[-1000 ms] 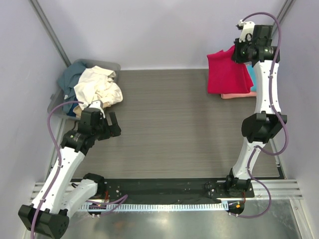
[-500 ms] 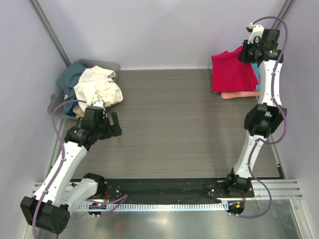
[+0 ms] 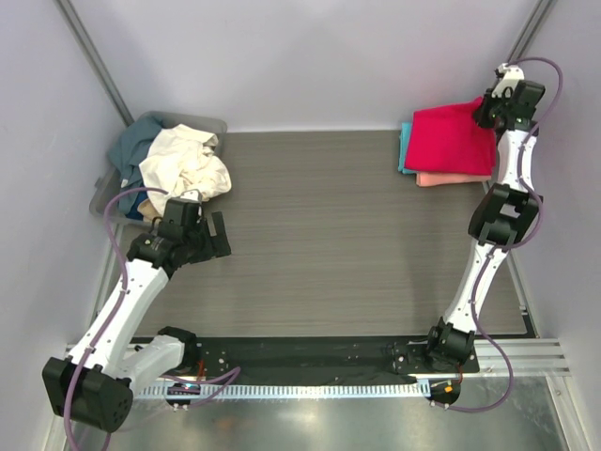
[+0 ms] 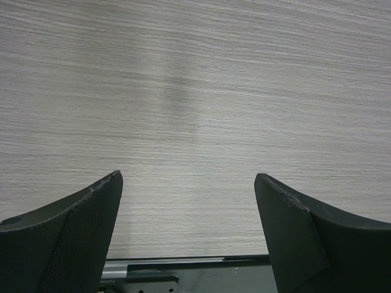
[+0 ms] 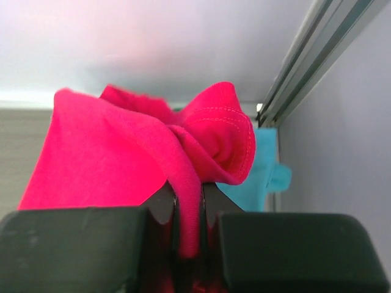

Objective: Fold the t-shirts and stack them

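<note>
Just on the near side of the grey plastic tub [image 3: 208, 120], our left gripper [image 4: 189, 183] hangs over the wood-grain table [image 3: 319, 216], jaws spread wide, holding nothing. Heaped in the tub we see the crumpled cream cloth t-shirt [image 3: 186, 164] lying on the slate blue t-shirt [image 3: 134, 141]. Far across the table from the tub, our right gripper [image 5: 188, 198] has its jaws pinched on the bright crimson red t-shirt [image 3: 451, 139], which lies over the turquoise t-shirt [image 3: 405, 148] and the salmon pink t-shirt [image 3: 453, 178]

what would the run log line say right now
right gripper: shut on crimson red cloth t-shirt | shirt lies over turquoise t-shirt and salmon pink t-shirt | left gripper: open, empty, above wood-grain table
</note>
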Action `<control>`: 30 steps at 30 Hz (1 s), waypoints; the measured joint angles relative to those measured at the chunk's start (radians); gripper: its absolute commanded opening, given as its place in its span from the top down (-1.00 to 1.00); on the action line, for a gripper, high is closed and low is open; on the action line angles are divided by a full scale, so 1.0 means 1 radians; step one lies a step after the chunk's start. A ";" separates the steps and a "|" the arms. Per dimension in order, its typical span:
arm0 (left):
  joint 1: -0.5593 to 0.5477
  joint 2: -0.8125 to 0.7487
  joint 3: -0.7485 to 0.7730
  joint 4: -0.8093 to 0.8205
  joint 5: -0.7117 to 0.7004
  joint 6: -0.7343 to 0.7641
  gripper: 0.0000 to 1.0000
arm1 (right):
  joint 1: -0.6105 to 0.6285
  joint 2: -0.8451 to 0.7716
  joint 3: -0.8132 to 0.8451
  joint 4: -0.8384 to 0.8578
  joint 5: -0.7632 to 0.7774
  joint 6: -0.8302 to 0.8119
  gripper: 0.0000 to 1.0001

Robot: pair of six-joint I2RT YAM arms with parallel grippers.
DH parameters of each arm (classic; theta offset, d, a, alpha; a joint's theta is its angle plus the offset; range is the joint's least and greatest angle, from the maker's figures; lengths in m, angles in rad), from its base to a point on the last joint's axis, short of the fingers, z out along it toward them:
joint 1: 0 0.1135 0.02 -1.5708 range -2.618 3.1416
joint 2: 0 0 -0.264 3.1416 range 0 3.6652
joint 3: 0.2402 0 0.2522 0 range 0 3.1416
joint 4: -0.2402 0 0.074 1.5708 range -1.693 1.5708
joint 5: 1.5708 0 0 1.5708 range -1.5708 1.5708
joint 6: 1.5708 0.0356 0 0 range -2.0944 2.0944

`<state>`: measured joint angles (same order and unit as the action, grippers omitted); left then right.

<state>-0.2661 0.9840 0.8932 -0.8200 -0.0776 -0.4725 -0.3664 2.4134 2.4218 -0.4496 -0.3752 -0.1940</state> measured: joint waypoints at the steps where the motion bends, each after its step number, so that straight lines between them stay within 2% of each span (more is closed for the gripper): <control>1: 0.000 0.000 0.000 0.000 0.000 0.000 -0.78 | -0.003 0.019 0.000 0.037 -0.003 0.009 0.98; 9: 0.000 0.001 0.000 0.000 0.000 0.000 -0.78 | -0.002 0.191 0.000 0.348 -0.046 0.080 0.95; 11: 0.000 0.003 0.000 0.000 0.000 0.000 -0.78 | -0.002 0.213 0.000 0.396 -0.046 0.088 0.70; 12: 0.000 0.005 0.000 0.000 0.000 0.000 -0.78 | -0.002 0.219 0.000 0.413 -0.039 0.091 0.51; 13: 0.000 0.006 0.000 0.000 0.000 0.000 -0.78 | -0.002 0.220 -0.002 0.428 -0.027 0.094 -0.17; 14: 0.000 0.008 0.000 0.000 0.000 0.000 -0.78 | -0.002 0.220 -0.004 0.444 -0.010 0.099 -0.48; 15: 0.000 0.009 0.000 0.000 0.000 0.000 -0.78 | -0.002 0.220 -0.005 0.473 0.023 0.092 -0.71; 18: 0.000 0.010 0.000 0.000 0.004 0.000 -0.78 | -0.002 0.211 -0.026 0.543 0.132 0.092 -0.86; 24: 0.000 -0.007 0.000 0.000 0.014 0.000 -0.78 | -0.021 0.129 -0.127 0.577 0.333 0.129 -0.92; 29: 0.000 -0.056 0.000 0.001 0.015 0.000 -0.79 | -0.023 -0.018 -0.203 0.573 0.376 0.192 -0.94; 30: 0.000 -0.063 0.000 0.000 0.015 0.000 -0.79 | -0.024 -0.055 -0.215 0.574 0.373 0.211 -0.88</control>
<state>-0.2661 0.9207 0.8932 -0.8196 -0.0624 -0.4721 -0.3901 2.3585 2.2070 0.1242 -0.0025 0.0166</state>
